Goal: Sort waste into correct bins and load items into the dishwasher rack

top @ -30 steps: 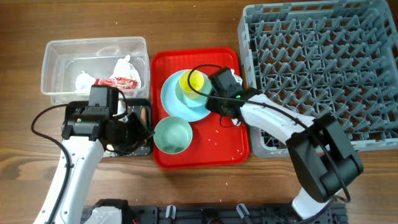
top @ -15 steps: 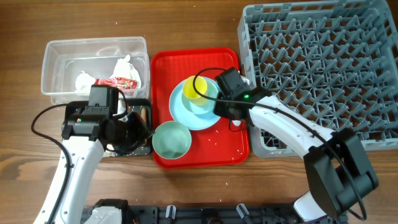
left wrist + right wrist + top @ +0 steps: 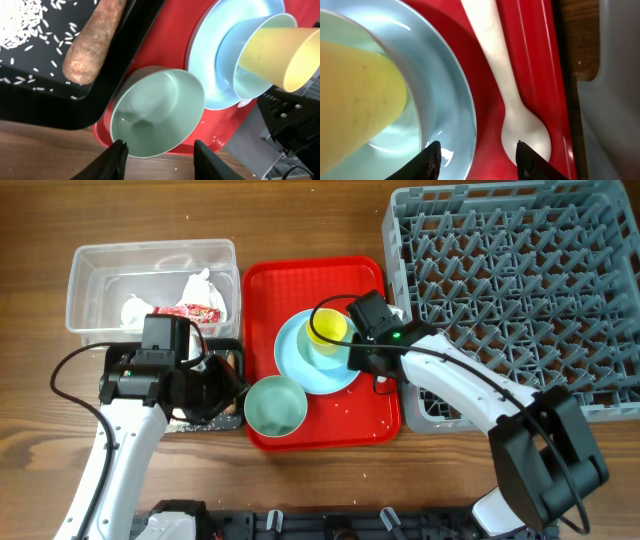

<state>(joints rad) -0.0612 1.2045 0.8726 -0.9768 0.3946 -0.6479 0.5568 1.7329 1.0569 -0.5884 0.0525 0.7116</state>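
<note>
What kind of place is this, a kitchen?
Probably a test bench mocked up as a dish-clearing station rather than a real kitchen: a grey dishwasher rack, a red tray holding a blue plate, and a clear waste tub sit on a wooden table.

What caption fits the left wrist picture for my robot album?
Left gripper open over the pale green bowl on the red tray, brown stick in the black tray.

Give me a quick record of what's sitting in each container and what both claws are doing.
Clear tub: tissue, red wrapper
Black tray: rice grains, brown stick
Red tray: blue plate carrying blue cup with yellow cup inside; green bowl; white spoon
Rack: no dishes visible
Left claw: open, over green bowl
Right claw: open, over plate rim and spoon
</note>
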